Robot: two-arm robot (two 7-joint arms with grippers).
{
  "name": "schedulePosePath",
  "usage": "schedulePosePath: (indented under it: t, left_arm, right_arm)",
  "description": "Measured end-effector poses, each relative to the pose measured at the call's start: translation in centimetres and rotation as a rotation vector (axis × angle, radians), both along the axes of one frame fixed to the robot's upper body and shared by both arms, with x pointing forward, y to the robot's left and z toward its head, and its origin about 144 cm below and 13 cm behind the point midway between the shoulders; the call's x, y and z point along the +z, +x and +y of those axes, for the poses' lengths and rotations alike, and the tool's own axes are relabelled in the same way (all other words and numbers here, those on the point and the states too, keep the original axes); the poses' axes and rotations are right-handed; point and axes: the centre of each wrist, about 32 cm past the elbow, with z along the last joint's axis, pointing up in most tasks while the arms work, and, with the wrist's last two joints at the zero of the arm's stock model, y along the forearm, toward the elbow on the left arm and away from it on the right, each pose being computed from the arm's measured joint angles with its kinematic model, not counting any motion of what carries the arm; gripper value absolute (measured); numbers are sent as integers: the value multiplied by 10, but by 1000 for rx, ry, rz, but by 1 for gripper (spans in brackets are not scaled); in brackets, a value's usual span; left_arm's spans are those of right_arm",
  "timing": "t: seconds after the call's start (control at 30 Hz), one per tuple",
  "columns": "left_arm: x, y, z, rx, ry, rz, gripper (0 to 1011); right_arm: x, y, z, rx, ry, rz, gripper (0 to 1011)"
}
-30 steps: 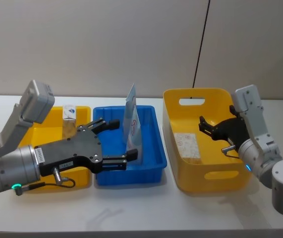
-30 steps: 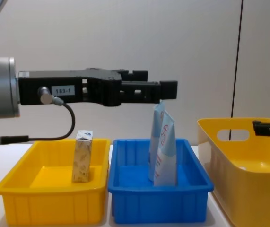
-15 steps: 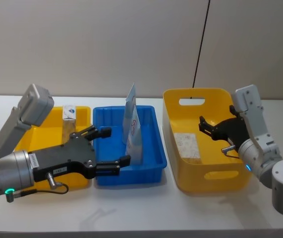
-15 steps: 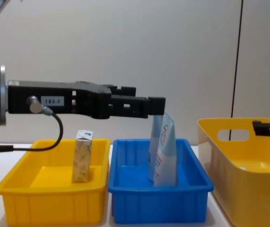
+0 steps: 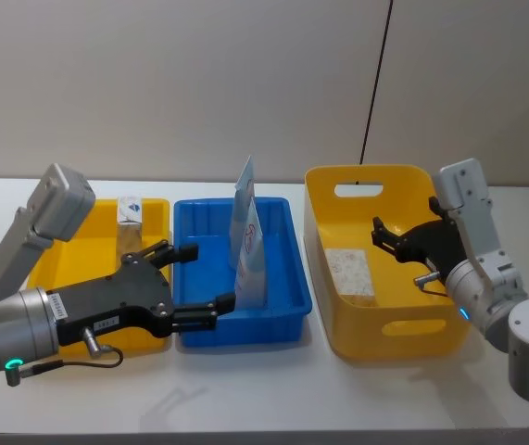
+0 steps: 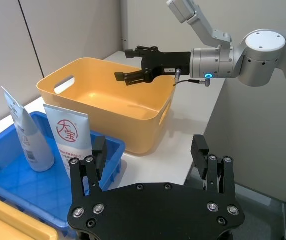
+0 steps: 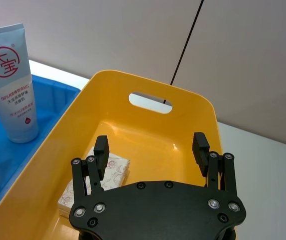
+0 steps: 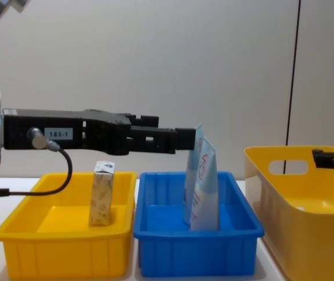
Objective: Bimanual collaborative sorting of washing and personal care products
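Two light-blue tubes (image 5: 248, 243) (image 8: 204, 186) stand upright in the blue tray (image 5: 287, 306). One speckled carton (image 5: 130, 226) (image 8: 102, 194) stands in the low yellow tray (image 5: 69, 250). Another carton (image 5: 349, 271) (image 7: 116, 166) lies flat on the floor of the deep yellow bin (image 5: 389, 329). My left gripper (image 5: 207, 276) (image 6: 149, 150) hovers open and empty over the blue tray's front left corner, just left of the tubes. Above the bin's right side my right gripper (image 5: 382, 237) (image 7: 151, 146) hangs open to the right of the flat carton, holding nothing.
The three containers stand side by side on a white table (image 5: 273, 389), with a plain wall close behind. A thin black cable (image 5: 375, 83) runs down the wall behind the bin. The table's front strip is bare.
My left gripper has drawn back toward the left and dropped lower, away from the tubes, staying open and empty. The right arm and all products have not moved.
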Motion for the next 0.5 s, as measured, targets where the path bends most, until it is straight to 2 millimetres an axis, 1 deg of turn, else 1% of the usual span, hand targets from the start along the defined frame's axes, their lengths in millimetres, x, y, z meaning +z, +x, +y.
schedulePosePath:
  t: [0.5]
  left_arm:
    - [-2, -1, 1, 14, 0, 5, 1002]
  right_arm:
    - [1, 0, 0, 2, 1, 0, 1003]
